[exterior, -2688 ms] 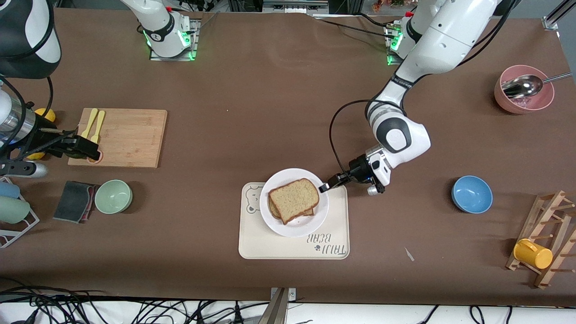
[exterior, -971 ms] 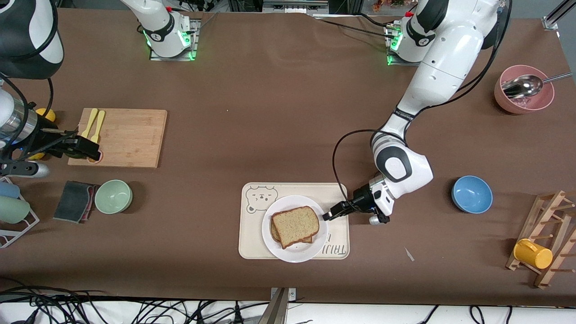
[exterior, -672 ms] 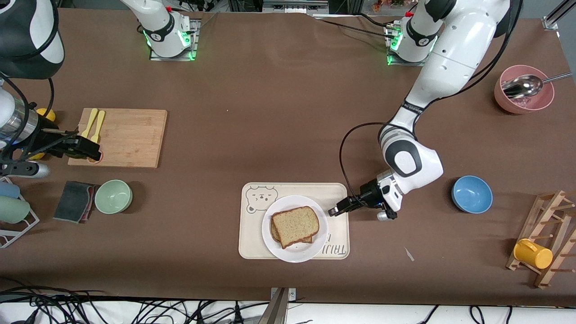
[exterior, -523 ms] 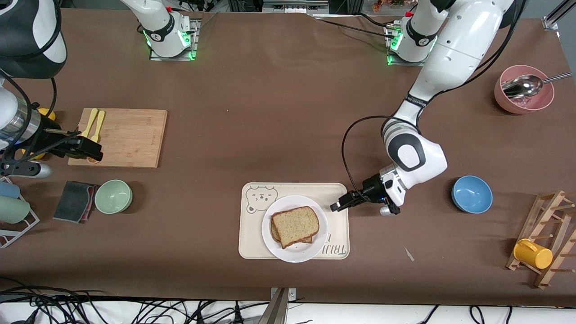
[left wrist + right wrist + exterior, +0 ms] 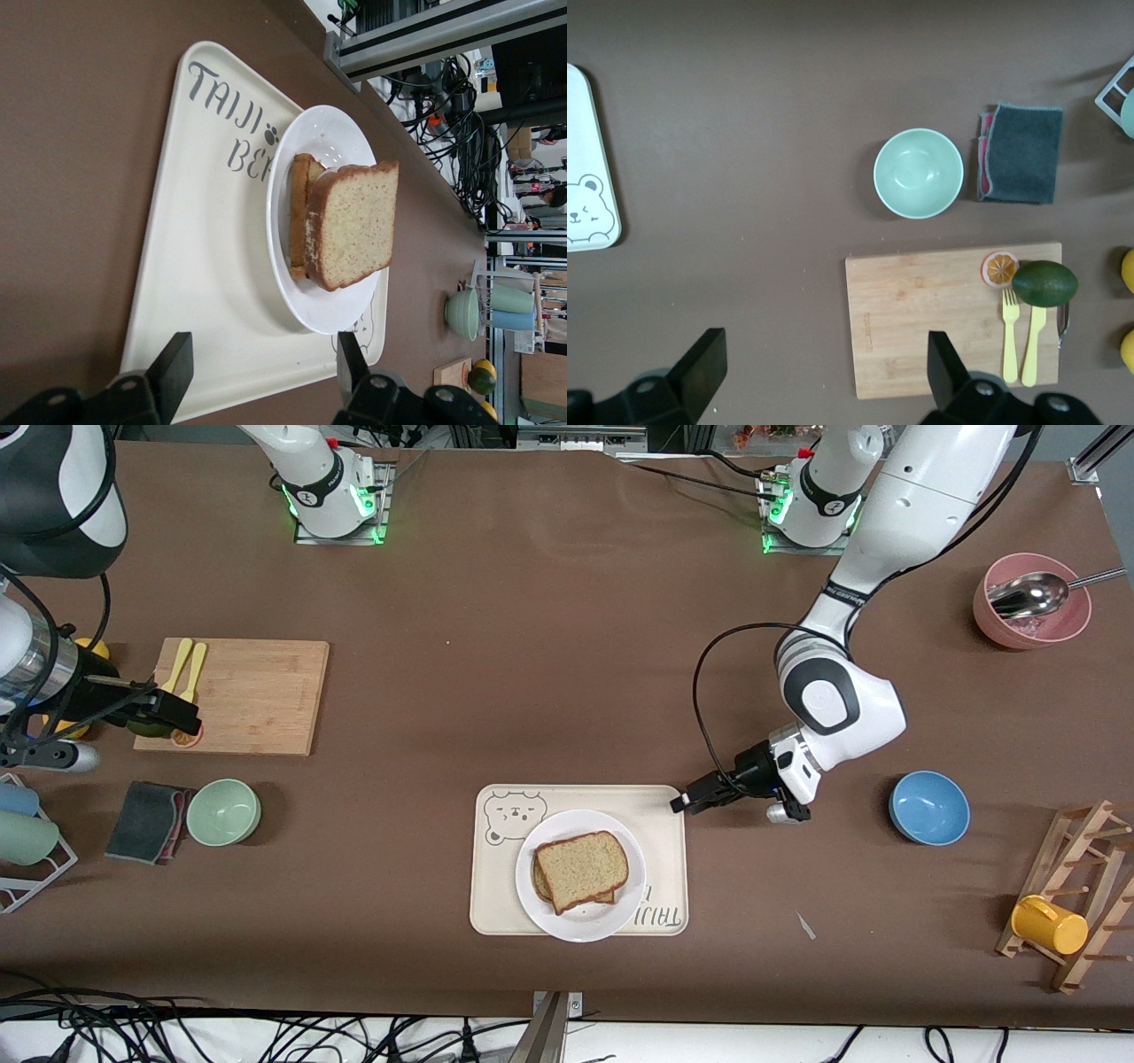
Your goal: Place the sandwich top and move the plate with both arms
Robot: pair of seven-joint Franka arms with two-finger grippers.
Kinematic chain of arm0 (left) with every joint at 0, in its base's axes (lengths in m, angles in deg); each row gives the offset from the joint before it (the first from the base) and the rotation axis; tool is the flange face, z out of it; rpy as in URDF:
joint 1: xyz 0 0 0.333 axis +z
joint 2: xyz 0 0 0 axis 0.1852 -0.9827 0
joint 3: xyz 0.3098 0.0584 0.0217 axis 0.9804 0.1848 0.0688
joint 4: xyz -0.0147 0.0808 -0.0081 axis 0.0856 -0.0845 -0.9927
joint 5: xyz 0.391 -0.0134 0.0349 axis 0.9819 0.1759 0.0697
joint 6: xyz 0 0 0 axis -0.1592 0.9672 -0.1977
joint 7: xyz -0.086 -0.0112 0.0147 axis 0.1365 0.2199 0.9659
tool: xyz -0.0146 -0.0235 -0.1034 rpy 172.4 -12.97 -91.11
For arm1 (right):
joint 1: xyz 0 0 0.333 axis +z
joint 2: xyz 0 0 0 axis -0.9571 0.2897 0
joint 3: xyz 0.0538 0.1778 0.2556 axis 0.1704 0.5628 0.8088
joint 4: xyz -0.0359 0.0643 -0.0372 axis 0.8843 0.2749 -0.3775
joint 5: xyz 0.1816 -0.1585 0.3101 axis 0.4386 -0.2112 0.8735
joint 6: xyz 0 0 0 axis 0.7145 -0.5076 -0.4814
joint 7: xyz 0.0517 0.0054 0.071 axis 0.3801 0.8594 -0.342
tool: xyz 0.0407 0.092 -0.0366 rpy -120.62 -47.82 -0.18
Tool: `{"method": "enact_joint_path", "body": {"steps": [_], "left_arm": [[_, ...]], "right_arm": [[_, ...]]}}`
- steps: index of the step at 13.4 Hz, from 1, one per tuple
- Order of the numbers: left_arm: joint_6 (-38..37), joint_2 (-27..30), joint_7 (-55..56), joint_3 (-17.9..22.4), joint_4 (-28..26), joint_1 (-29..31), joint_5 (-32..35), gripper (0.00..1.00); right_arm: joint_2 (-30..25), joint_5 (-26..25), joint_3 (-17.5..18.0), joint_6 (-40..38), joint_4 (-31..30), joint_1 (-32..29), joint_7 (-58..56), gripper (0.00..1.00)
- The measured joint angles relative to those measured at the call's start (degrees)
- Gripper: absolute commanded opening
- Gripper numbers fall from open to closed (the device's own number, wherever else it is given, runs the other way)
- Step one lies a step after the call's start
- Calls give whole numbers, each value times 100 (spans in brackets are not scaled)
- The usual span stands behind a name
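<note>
Plate (image 5: 580, 921) w/ sandwich top (image 5: 581, 870) on bear tray (image 5: 496, 903).

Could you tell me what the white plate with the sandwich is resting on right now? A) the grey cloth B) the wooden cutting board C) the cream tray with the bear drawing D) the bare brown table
C: the plate with the sandwich top sits on the cream tray, partly covering its lettering in both the front and left wrist views.
</note>
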Motion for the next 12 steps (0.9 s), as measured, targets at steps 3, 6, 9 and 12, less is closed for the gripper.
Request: {"method": "enact_joint_path", "body": {"steps": [3, 6, 9, 12], "left_arm": [[-359, 47, 109, 6, -58, 333, 812, 75], [-1102, 116, 674, 12, -62, 805, 2123, 75], [-1606, 350, 1308, 13, -58, 1148, 3462, 81], [-1727, 660, 2037, 13, -58, 1354, 4759, 99]], "right_arm": [[-110, 3, -27, -281, -3, 0, 256, 100], [-118, 3, -92, -346, -14, -2, 316, 100], [-125, 3, -130, -640, -16, -3, 320, 100], [-153, 5, -174, -796, -136, -4, 310, 100]]}}
